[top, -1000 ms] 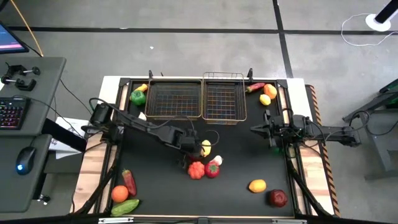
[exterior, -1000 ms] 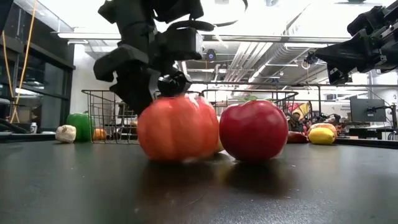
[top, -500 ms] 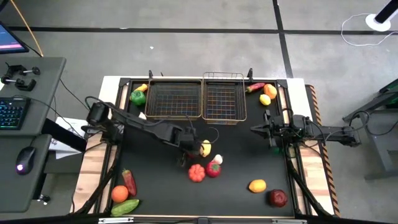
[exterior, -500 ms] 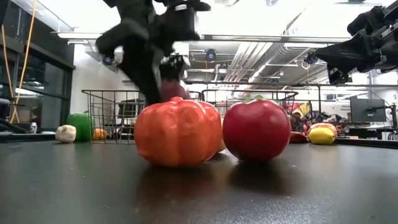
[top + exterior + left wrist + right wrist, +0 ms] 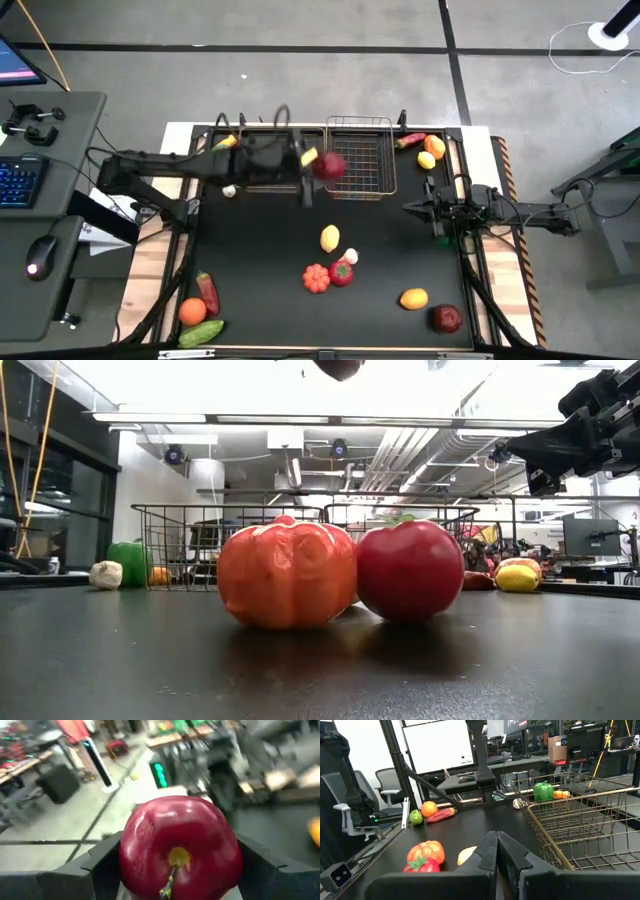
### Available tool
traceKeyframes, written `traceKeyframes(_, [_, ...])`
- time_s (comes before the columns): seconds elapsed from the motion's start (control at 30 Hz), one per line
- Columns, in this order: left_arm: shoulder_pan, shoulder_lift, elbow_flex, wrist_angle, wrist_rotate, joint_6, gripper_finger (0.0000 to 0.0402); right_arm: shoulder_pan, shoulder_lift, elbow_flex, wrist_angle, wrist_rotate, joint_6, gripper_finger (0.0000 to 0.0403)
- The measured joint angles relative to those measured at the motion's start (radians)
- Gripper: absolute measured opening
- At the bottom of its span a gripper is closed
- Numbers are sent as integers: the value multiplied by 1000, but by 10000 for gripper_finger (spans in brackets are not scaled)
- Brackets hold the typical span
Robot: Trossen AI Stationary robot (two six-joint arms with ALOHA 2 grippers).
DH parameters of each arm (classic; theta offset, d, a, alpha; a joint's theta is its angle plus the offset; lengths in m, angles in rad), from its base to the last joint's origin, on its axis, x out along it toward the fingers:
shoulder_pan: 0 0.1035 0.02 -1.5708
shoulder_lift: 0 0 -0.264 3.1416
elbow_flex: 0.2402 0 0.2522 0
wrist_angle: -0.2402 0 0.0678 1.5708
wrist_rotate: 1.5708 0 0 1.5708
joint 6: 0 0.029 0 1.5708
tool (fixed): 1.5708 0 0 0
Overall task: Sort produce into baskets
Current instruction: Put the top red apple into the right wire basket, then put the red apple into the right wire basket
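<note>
The left gripper hangs in the air above the seam between the two wire baskets, its fingers closed on either side of a red apple, which shows in the high view as a dark red ball over the left edge of the right basket. The left basket sits touching it, both against the far edge of the black worktop.

The right gripper waits above the worktop's right side, near the right basket, with its fingers pressed together and holding nothing.

Near the middle of the worktop lie a yellow lemon, a white garlic bulb, an orange-red pepper and a red tomato, the last two touching. From the low view the pepper and tomato stand side by side in front of the baskets.

At the near left corner are an orange, a red pepper and a green cucumber. Near the right front lie another lemon and a second red apple. More pieces sit beside the right basket at the far right corner.
</note>
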Motion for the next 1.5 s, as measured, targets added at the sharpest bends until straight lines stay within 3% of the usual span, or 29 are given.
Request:
traceKeyframes(0.17, [94, 121, -3, 67, 29, -126, 297, 0, 0, 0, 0, 0, 0, 0])
traceKeyframes(0.33, [127, 226, -3, 207, 36, -104, 314, 0, 0, 0, 0, 0, 0, 0])
traceKeyframes(0.5, [130, 279, -4, 210, 28, -104, 318, 0, 0, 0, 0, 0, 0, 0])
traceKeyframes(0.9, [135, 288, -4, 201, 44, -78, 327, 0, 0, 0, 0, 0, 0, 0])
traceKeyframes(1.23, [132, 284, -4, 197, 47, -76, 397, 0, 0, 0, 0, 0, 0, 0])
traceKeyframes(1.4, [104, 197, -4, 140, 49, -117, 395, 0, 0, 0, 0, 0, 0, 0])
traceKeyframes(1.5, [84, 101, -3, 22, 50, -184, 395, 0, 0, 0, 0, 0, 0, 0])
